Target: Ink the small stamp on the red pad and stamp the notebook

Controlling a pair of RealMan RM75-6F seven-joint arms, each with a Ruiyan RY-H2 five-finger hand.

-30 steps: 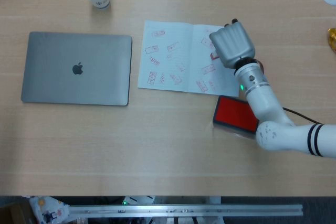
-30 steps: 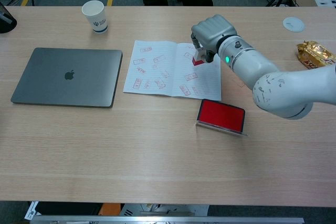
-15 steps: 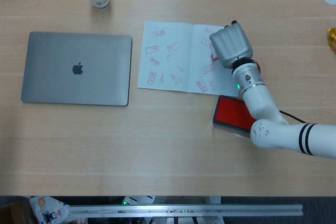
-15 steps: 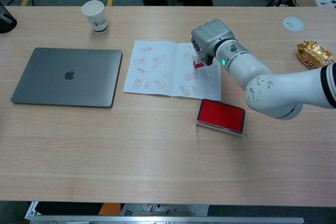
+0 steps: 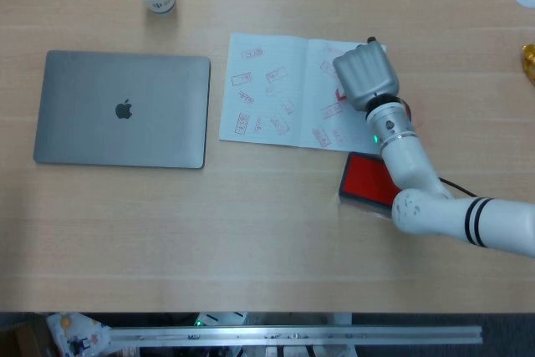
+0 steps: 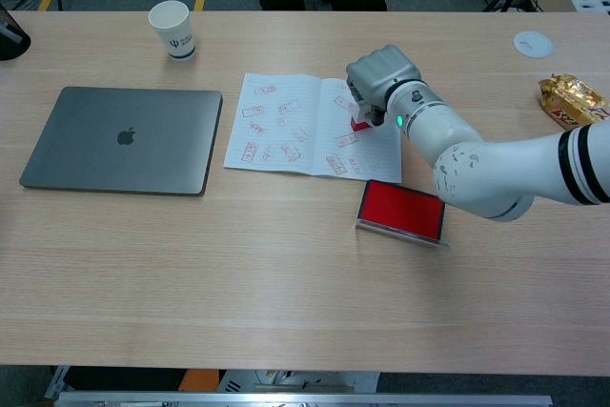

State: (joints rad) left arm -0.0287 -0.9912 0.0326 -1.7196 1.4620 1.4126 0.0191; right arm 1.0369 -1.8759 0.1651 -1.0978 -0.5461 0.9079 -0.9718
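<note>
The small stamp (image 6: 360, 122) now sits down on the right-hand page of the notebook (image 6: 286, 121), where a second ago it hung a little higher and farther up the page; the right hand (image 6: 383, 78) has come down and drawn slightly back toward the robot with it. I judge this to be the pressing stroke itself, so inking is done and the print is being laid among the many red marks already on the paper.

The fingers are curled tightly downward around the stamp, clenched on it, with only its red lower end showing beneath them in the chest view; from above the hand hides all but its red end. Whether the stamp face is flat on the paper cannot be told.

The red pad (image 6: 401, 210) lies open just below the notebook's lower right corner, under the forearm. The laptop (image 6: 119, 138) rests closed to the left of the notebook, the paper cup (image 6: 172, 18) above and to its left, a gold wrapper (image 6: 569, 99) well to its right. The left hand is out of sight.
</note>
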